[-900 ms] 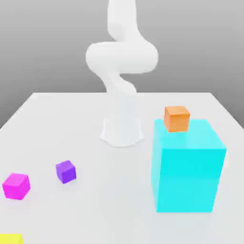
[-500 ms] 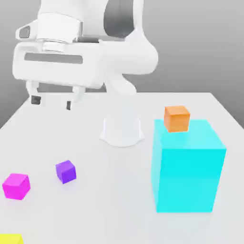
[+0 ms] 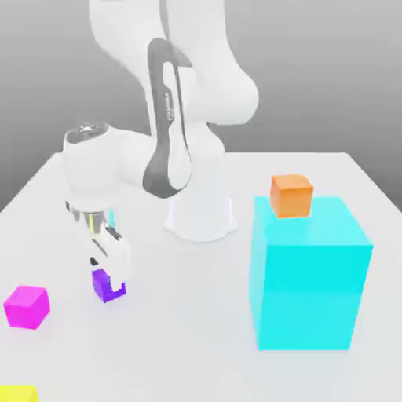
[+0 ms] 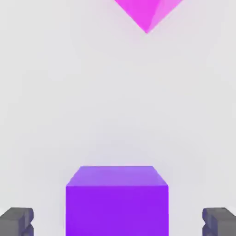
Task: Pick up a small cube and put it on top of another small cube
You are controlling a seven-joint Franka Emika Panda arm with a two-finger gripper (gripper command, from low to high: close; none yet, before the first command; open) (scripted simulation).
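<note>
One small violet cube [image 4: 117,201] sat on the white worktop [image 3: 196,345] between the claw's [image 3: 110,276] two dark fingertips [image 4: 16,221], which stood apart with bare worktop on either side. One orange cube [image 3: 291,195] rested on the single big cyan cube's [image 3: 309,275] back corner, well apart. One magenta cube [image 3: 27,305] lay nearby; one yellow cube [image 3: 17,393] touched the frame's edge. All were plain and matte.
</note>
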